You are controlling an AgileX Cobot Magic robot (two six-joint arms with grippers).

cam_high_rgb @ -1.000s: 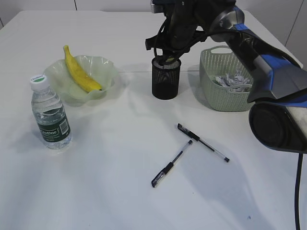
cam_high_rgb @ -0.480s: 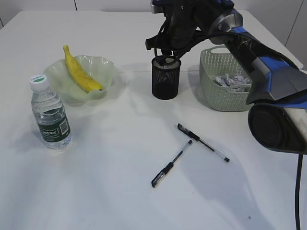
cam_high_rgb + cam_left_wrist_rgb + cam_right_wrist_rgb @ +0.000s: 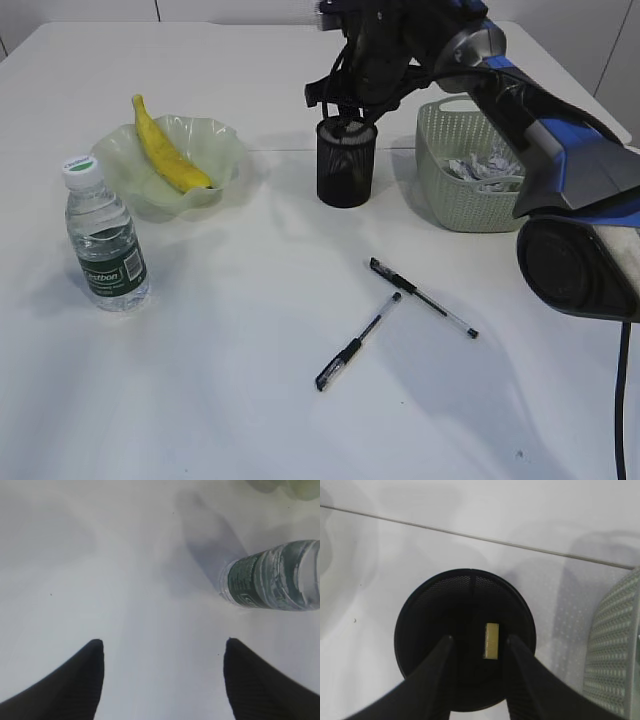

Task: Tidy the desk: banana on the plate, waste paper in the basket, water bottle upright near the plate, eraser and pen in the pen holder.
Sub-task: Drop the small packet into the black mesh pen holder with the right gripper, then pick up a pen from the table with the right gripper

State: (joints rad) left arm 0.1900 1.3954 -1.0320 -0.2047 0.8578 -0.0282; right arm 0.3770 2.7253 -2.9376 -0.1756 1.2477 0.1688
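The banana lies on the pale green plate. The water bottle stands upright in front of the plate; it also shows in the left wrist view. Waste paper lies in the green basket. Two black pens lie close together on the table. My right gripper hangs open just over the black mesh pen holder. The yellowish eraser lies inside the holder, between the fingers but free of them. My left gripper is open and empty over bare table.
The basket's wall stands close to the right of the pen holder. The right arm reaches over the basket. A seam in the table runs behind the holder. The left arm is out of the exterior view.
My right gripper has opened a little above the pen holder's rim. The eraser has gone down into the holder. Nothing else has moved.
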